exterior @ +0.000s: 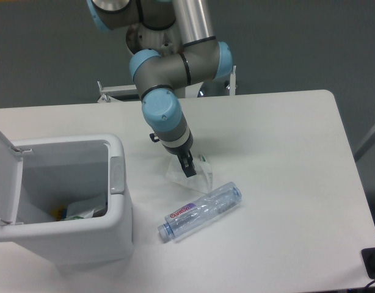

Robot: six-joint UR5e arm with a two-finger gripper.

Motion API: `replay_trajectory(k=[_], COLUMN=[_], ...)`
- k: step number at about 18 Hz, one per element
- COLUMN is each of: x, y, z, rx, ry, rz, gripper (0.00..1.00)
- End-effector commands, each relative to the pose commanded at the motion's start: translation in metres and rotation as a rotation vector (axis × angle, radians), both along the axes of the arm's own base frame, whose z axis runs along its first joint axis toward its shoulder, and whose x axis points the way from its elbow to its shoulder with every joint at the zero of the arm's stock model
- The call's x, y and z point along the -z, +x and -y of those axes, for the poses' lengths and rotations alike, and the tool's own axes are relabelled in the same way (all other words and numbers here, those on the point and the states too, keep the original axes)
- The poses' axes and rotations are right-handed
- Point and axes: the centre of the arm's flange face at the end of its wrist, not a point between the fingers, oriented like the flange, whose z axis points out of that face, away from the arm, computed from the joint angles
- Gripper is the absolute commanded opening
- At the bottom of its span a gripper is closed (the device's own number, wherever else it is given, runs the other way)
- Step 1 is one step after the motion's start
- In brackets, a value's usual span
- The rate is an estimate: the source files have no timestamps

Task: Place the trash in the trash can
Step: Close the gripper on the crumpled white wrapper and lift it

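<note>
The gripper (pixel 187 169) comes down at a slant onto the crumpled translucent plastic wrapper (pixel 192 177), its dark fingertips (pixel 187 166) at the wrapper's upper part, with the film spreading out below and to both sides of them on the white table (pixel 285 152). From this angle the fingers read as one dark shape, so I cannot tell whether they stand apart or are pressed on the film. Just below the fingertips and a little to the right lies the clear plastic bottle (pixel 201 212) with its pink-red label, on its side, tilted, cap end toward the lower left; it sits near the wrapper's lower edge (touching or not, I cannot say). Well to the left of the fingers stands the white trash can (pixel 68 241), its flip lid (pixel 3 174) swung open and some colourful scraps visible inside.
</note>
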Motion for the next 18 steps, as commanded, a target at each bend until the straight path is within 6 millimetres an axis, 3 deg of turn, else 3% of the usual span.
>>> replay_trajectory(k=[1,2,3,4,11,13,16,18], x=[-0.001,-0.002,-0.002,-0.002,-0.011,-0.023,-0.061,-0.104], y=[0.0,0.0,0.0,0.0,0.003,0.002,-0.007,-0.019], z=[-0.001,-0.001,-0.001,-0.001,0.002,0.001,-0.004,-0.007], rx=[-0.03,-0.064,-0.07,-0.07,-0.068,-0.067,-0.082,-0.16], ry=[0.005,0.009,0.009,0.009,0.006,0.018,0.074,0.18], rz=[-0.008,-0.018,-0.019,-0.019,-0.017,-0.024,-0.036,-0.028], gripper=[0.43,0.18,0.04,0.0,0.0,0.0,0.0,0.0])
